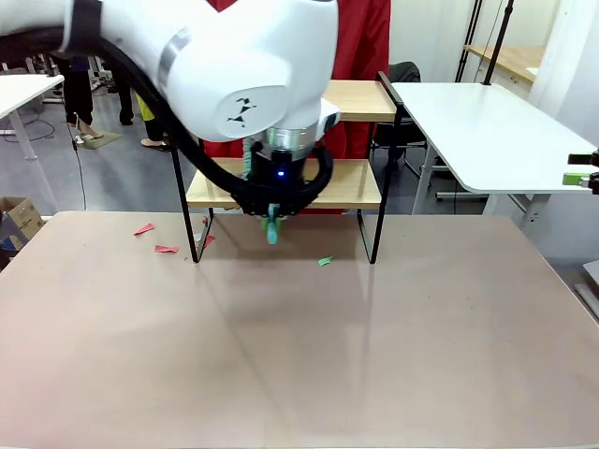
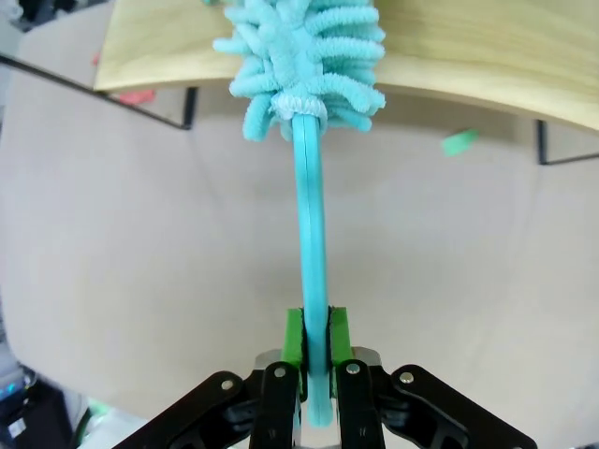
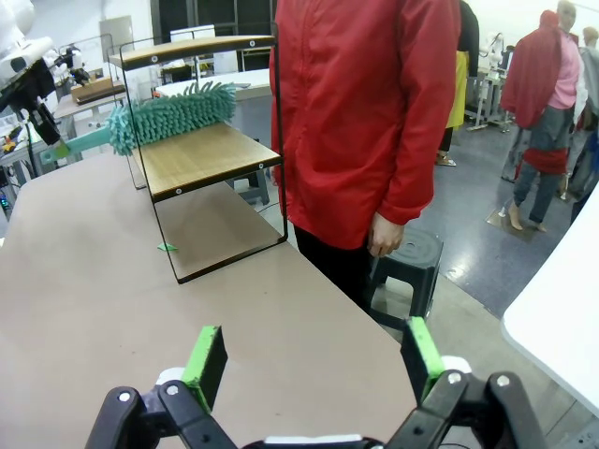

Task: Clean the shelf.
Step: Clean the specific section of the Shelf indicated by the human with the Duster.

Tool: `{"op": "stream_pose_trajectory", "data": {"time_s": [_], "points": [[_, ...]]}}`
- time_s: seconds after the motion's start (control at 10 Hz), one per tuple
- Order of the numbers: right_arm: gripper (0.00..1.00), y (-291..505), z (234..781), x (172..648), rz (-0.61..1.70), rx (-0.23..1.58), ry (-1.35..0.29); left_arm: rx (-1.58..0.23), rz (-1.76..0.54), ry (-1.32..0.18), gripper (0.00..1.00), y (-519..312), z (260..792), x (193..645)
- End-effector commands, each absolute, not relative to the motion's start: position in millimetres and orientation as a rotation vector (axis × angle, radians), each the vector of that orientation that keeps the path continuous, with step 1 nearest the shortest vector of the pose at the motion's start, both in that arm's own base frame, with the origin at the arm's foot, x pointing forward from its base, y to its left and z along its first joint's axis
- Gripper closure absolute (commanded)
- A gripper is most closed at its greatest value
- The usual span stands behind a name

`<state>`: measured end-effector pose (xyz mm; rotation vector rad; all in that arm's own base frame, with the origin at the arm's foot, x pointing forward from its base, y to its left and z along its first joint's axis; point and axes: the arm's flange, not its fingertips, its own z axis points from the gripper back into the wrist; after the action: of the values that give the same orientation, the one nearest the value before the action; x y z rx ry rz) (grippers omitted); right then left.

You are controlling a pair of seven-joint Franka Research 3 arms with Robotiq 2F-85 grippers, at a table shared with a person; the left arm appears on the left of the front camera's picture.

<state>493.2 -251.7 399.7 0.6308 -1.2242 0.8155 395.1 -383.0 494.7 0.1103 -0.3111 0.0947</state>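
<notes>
The shelf (image 1: 348,187), two light wooden boards on a thin black frame, stands at the far middle of the table. My left gripper (image 1: 273,226) hangs just in front of its lower board, shut on the handle of a teal fluffy duster (image 2: 312,234). The duster's head (image 2: 304,47) lies on the lower board (image 2: 487,65). From the side, the right wrist view has the duster (image 3: 173,114) resting along the lower board of the shelf (image 3: 211,154). My right gripper (image 3: 314,360) is open and holds nothing, well above the table's right end, far from the shelf.
Red paper scraps (image 1: 143,229) (image 1: 166,249) and a green scrap (image 1: 325,261) lie on the table by the shelf's feet. A person in a red coat (image 3: 365,122) stands right behind the shelf. A white table (image 1: 487,122) is at the far right.
</notes>
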Motion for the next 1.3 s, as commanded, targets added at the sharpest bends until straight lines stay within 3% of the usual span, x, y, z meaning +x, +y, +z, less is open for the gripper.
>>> {"op": "stream_pose_trajectory", "data": {"time_s": [0.0,0.5,0.8,0.9,1.2], "points": [[0.00,-250,403,494,0.820,0.628,-1.228,0.145,0.132,-0.300,0.87,-354,491,394],[0.00,-250,403,494,0.820,0.628,-1.228,0.448,0.259,-0.398,0.87,-318,500,390],[0.00,-250,403,494,0.820,0.628,-1.228,0.377,0.237,-0.513,0.87,-344,523,366],[0.00,-250,403,494,0.820,0.628,-1.228,0.415,0.205,-0.425,0.87,-331,510,380],[0.00,-250,403,494,0.820,0.628,-1.228,0.400,0.200,-0.447,0.87,-343,515,372]]}}
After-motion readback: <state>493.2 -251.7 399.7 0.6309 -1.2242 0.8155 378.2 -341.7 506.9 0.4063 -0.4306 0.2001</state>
